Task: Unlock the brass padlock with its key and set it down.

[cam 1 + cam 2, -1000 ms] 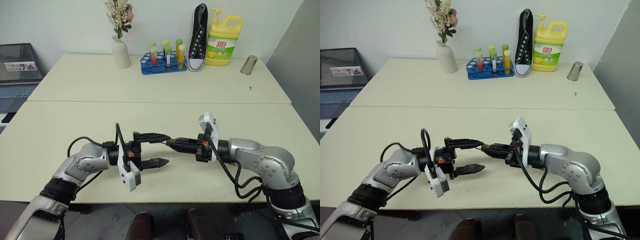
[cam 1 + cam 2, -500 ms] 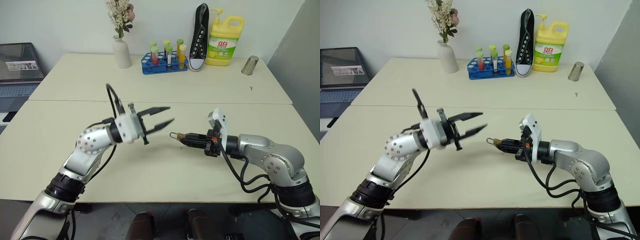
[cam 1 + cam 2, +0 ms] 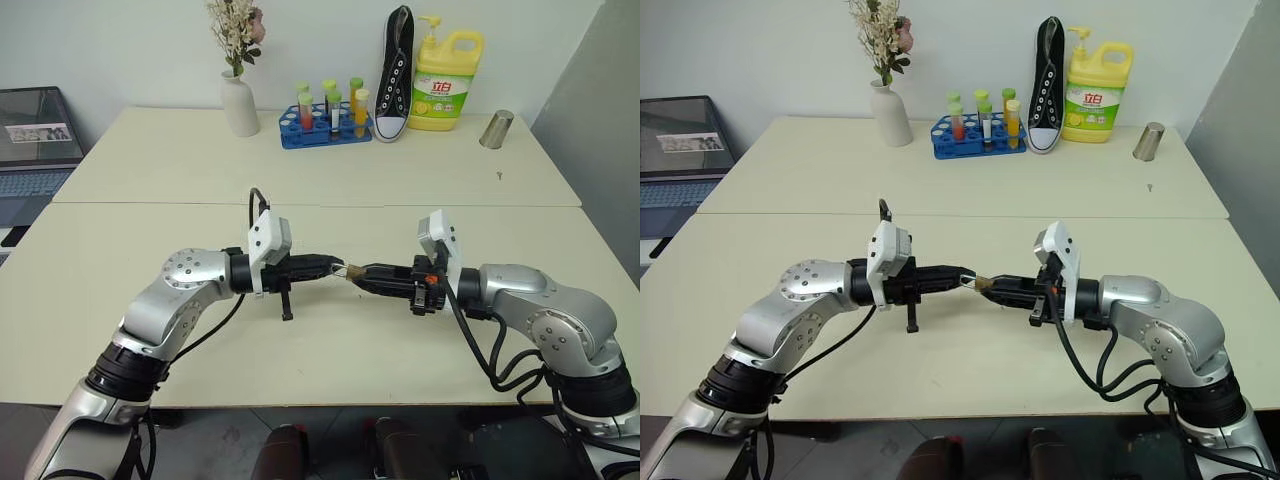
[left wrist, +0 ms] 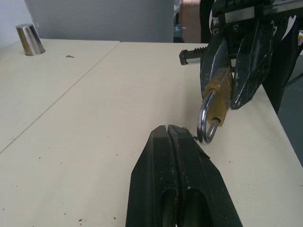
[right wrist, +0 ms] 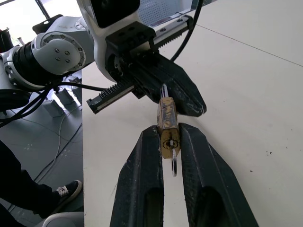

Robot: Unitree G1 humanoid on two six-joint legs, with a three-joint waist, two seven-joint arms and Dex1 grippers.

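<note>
Holding the brass padlock clamped in your right gripper above the bench, left gripper closed at its shackle: a careless tug could dislodge the key.

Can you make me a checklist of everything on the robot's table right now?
Surface: two cream tables pushed together.
Job's things: brass padlock in the air, pinched in the right gripper; key in its keyhole.
Clutter: vase of flowers, blue tube rack, black sneaker, yellow soap bottle, metal cup along the far edge.
Grippers: left gripper shut, tip by the shackle; whether it touches, cannot tell.
Cables: black ones looping at both arms.
Surroundings: laptop at the left.
</note>
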